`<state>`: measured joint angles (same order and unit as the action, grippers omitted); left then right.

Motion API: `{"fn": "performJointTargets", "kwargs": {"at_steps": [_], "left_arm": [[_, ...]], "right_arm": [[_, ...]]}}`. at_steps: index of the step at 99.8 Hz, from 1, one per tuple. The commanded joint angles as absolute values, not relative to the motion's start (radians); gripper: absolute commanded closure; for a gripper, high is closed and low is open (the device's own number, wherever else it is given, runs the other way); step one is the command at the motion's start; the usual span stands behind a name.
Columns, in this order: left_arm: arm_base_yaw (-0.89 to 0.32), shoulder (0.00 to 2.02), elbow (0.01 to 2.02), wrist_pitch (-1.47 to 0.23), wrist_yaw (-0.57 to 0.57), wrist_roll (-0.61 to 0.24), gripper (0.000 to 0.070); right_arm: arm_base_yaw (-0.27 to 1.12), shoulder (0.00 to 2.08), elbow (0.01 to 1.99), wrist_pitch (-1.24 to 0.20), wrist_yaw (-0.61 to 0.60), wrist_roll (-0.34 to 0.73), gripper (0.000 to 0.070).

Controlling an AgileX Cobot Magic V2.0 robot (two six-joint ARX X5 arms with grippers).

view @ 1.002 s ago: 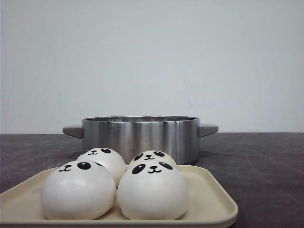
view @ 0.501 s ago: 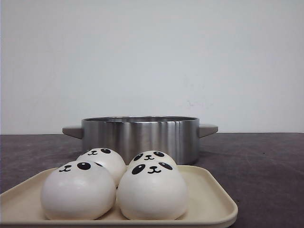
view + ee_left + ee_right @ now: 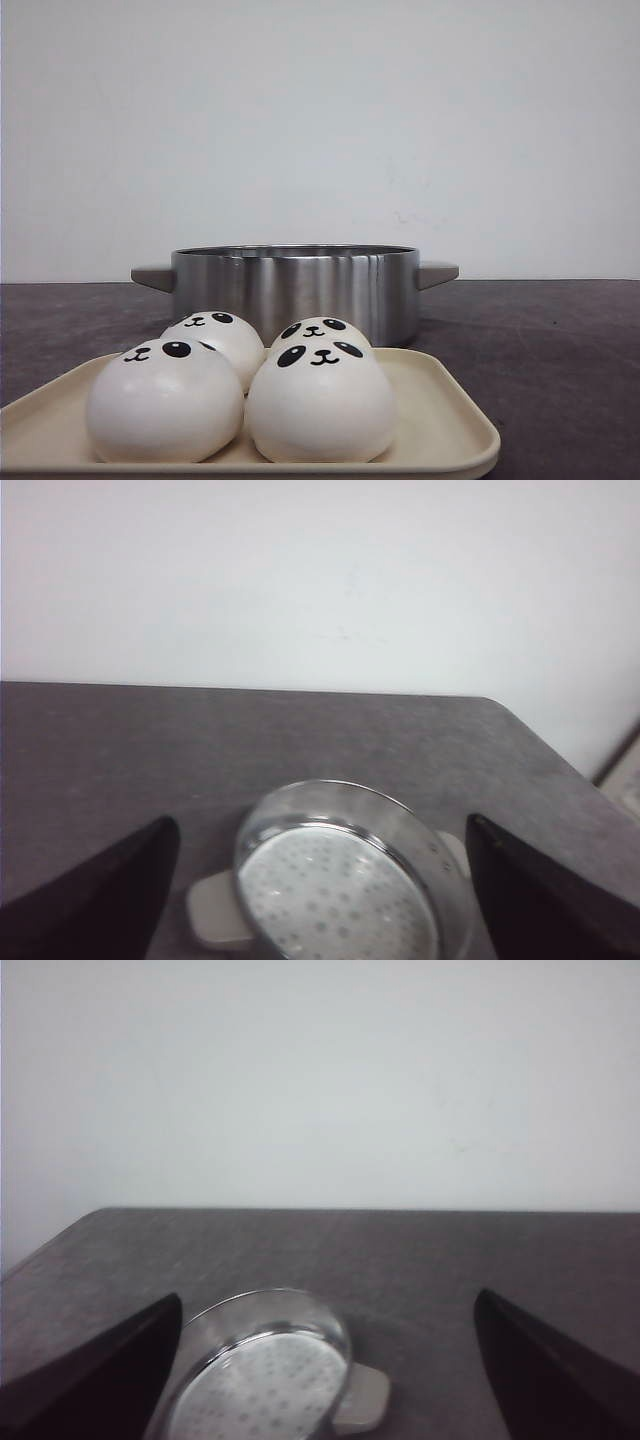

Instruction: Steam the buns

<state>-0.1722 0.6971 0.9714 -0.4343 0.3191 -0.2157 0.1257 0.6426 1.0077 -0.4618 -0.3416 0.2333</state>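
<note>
The four round white panda-face buns [image 3: 245,385] sit close together on the cream tray [image 3: 455,425], in front of the shiny steel steamer pot [image 3: 295,285], while the left gripper [image 3: 320,900] and right gripper [image 3: 325,1380] both hang wide open, high up and back from the pot, holding nothing, neither clearly nearer.

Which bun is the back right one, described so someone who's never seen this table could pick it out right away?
Start at the steel pot on the dark table; the cream tray sits in front of it with four panda buns. The back right bun lies nearest the pot's right half, behind the front right bun. Unlike its neighbours, it is mostly hidden, with only its face peeking over.
</note>
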Motion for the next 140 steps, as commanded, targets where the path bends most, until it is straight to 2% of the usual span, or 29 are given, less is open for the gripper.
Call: {"fn": "performJointTargets", "kwargs": {"at_steps": [1, 10, 19, 25, 36, 46, 61, 74, 77, 98, 140], "left_arm": [[-0.193, 0.716, 0.987, -0.429, 0.322, -0.202, 0.0143], [-0.221, 0.731, 0.987, -0.435, 0.309, -0.202, 0.0143], [-0.246, 0.741, 0.987, -0.449, 0.289, -0.202, 0.0143], [-0.263, 0.746, 0.987, -0.456, 0.275, -0.202, 0.0143], [-0.293, 0.746, 0.987, -0.456, 0.251, -0.202, 0.0143], [-0.32, 0.745, 0.987, -0.456, 0.25, -0.202, 0.0143], [-0.362, 0.745, 0.987, -0.456, 0.25, -0.202, 0.0143], [-0.397, 0.745, 0.987, -0.457, 0.251, -0.203, 0.0143], [-0.404, 0.745, 0.987, -0.457, 0.251, -0.203, 0.0143], [-0.446, 0.745, 0.987, -0.457, 0.251, -0.202, 0.0143], [-0.486, 0.745, 0.987, -0.457, 0.224, -0.195, 0.0143]], "right_arm": [[0.171, 0.712, 1.072, -0.467, -0.334, 0.243, 0.0104], [0.273, 0.832, 1.179, -0.554, -0.26, 0.245, 0.0105], [0.4, 0.965, 1.294, -0.696, -0.179, 0.259, 0.0107], [0.489, 1.067, 1.364, -0.812, -0.133, 0.305, 0.0107], [0.587, 1.223, 1.421, -0.957, -0.131, 0.358, 0.0108], [0.657, 1.341, 1.421, -1.01, -0.13, 0.39, 0.0108], [0.754, 1.518, 1.421, -1.001, -0.13, 0.423, 0.0134], [0.787, 1.651, 1.421, -0.953, -0.13, 0.445, 0.0291], [0.79, 1.678, 1.421, -0.946, -0.129, 0.45, 0.0305], [0.798, 1.818, 1.421, -0.935, -0.134, 0.467, 0.0306], [0.816, 1.93, 1.42, -0.882, -0.131, 0.496, 0.0306]]}}
